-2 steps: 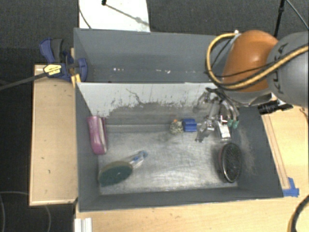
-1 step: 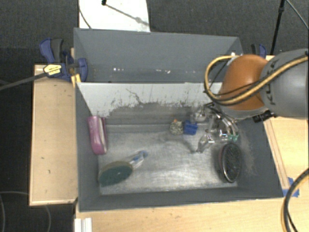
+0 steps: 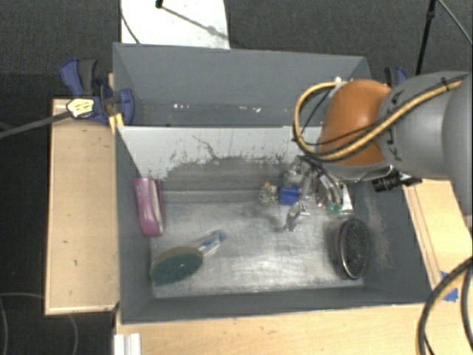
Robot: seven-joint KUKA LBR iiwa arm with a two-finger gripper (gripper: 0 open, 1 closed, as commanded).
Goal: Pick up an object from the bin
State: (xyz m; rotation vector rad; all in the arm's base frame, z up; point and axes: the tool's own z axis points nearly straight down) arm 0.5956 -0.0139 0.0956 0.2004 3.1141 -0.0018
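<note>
My gripper (image 3: pixel 294 210) hangs low over the bin floor right of the middle, close to the back wall, with bare floor beneath it. A black oval hairbrush (image 3: pixel 352 248) lies just right of it and nearer the front, apart from it. A dish brush with a round green head and a clear handle (image 3: pixel 179 262) rests at the front left. Along the left wall lies a pink oblong thing (image 3: pixel 148 206).
The arm with its orange cover and looped cables comes in over the bin's right rim and back right corner. Open floor stretches between the gripper and the dish brush.
</note>
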